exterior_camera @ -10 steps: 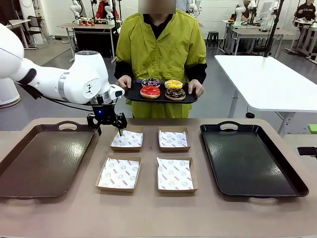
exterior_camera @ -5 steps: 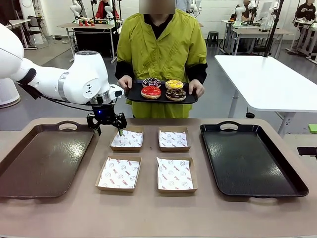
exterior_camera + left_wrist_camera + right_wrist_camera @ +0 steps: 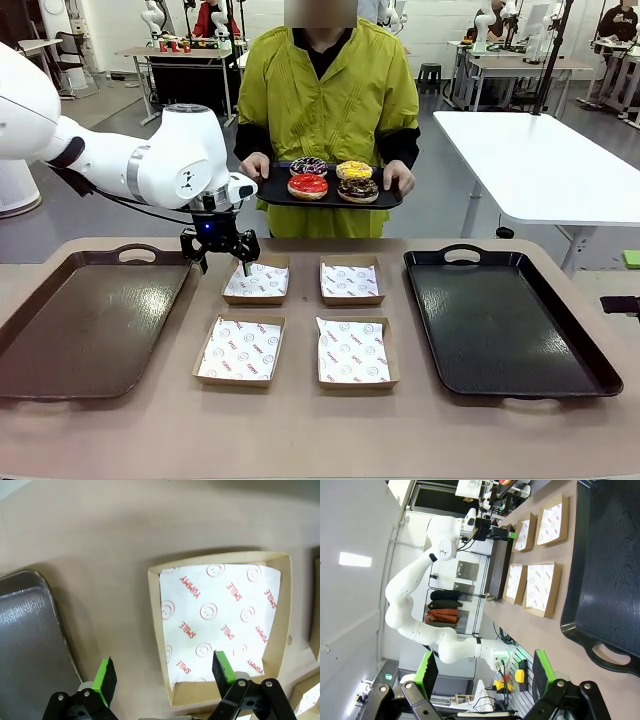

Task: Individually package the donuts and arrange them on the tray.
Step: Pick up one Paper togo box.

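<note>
Your left gripper [image 3: 220, 262] hangs above the far edge of the table [image 3: 300, 430]. It sits over the left rim of the far-left cardboard tray [image 3: 257, 281], just beside the brown serving tray [image 3: 85, 320]. Its fingers [image 3: 106, 677] are spread wide and hold nothing. In the left wrist view, one green pad is over bare table between the brown serving tray and the cardboard tray. The other pad is over the printed white paper [image 3: 220, 615] lining that cardboard tray.

Your right gripper [image 3: 485, 675] also has its fingers released, with nothing between them. Its wrist view looks along the table past the black serving tray [image 3: 610, 555] toward the cardboard trays.

The donuts [image 3: 332, 178] are not on the table. They sit together on a small black tray [image 3: 330, 199] that the person [image 3: 328, 90] holds at the far side, with one hand [image 3: 252, 164] at picture left and the other hand [image 3: 397, 176] at picture right. The glossy red donut [image 3: 308, 186] is front left and the dark chocolate donut with sprinkles [image 3: 357, 189] is front right. The chocolate donut with pink-white drizzle [image 3: 308, 165] is back left and the yellow-sprinkled donut [image 3: 354, 170] is back right.

On the table, four paper-lined cardboard trays lie in two rows between the two serving trays. The other three are the far-right one [image 3: 351, 281], the near-left one [image 3: 240, 350] and the near-right one [image 3: 353, 352].
</note>
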Tool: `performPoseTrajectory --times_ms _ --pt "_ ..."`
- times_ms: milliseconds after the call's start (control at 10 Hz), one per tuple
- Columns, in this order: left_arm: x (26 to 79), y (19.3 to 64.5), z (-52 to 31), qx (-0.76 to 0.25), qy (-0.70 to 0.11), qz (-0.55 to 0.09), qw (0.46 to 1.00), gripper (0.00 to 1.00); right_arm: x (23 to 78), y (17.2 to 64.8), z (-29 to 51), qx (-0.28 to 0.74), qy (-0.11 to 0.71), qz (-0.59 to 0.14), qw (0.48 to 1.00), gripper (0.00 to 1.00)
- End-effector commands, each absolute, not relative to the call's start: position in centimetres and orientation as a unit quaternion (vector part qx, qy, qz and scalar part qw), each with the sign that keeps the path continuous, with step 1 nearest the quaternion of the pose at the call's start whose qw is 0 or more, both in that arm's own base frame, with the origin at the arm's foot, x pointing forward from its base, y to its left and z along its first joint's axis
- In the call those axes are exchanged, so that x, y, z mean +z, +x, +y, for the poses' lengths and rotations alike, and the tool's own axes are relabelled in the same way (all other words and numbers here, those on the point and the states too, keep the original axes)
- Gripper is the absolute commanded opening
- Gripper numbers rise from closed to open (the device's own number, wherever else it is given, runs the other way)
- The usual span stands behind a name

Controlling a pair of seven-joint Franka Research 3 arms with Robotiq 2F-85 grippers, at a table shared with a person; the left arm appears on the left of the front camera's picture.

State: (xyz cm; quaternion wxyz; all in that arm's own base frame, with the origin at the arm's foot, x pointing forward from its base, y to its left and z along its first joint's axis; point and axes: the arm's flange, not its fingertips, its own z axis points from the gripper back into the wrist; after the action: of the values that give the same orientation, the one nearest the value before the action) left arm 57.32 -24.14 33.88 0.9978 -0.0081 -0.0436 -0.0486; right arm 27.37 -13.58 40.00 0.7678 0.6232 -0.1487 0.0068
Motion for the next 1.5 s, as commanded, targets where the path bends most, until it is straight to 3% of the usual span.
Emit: performPoseTrajectory --times_ms 0,100,200,300,400,600,700,900,1400 --pt "33.2 59.1 -25.0 -0.026 0.024 -0.038 0.999 1.00 40.0 27.4 -13.6 0.009 0.627 -0.151 0.764 1.00" --pt "32.8 59.1 -24.9 -0.025 0.026 -0.041 0.999 1.00 40.0 27.4 -13.6 0.009 0.627 -0.151 0.764 1.00" --pt "32.9 59.7 -24.9 -0.029 0.020 -0.044 0.998 0.45 40.0 27.4 -13.6 0.009 0.627 -0.151 0.764 1.00" --pt "32.9 59.5 -24.9 -0.025 0.018 -0.044 0.999 0.44 40.0 27.4 -13.6 0.009 0.627 -0.151 0.764 1.00" --pt "33.0 59.5 -24.9 -0.025 0.017 -0.045 0.999 0.00 40.0 27.4 -13.6 0.009 0.627 -0.151 0.764 1.00" --pt "32.8 59.7 -24.9 -0.024 0.016 -0.041 0.999 0.00 40.0 27.4 -13.6 0.009 0.627 -0.151 0.764 1.00" --pt "32.8 59.9 -24.9 -0.025 0.017 -0.038 0.999 0.18 40.0 27.4 -13.6 0.009 0.627 -0.151 0.764 1.00" --pt "32.4 60.1 -24.9 -0.023 0.017 -0.032 0.999 0.00 40.0 27.4 -13.6 0.009 0.627 -0.151 0.764 1.00" --pt "32.9 60.3 -25.0 -0.021 0.014 -0.029 0.999 0.00 40.0 27.4 -13.6 0.009 0.627 -0.151 0.764 1.00"
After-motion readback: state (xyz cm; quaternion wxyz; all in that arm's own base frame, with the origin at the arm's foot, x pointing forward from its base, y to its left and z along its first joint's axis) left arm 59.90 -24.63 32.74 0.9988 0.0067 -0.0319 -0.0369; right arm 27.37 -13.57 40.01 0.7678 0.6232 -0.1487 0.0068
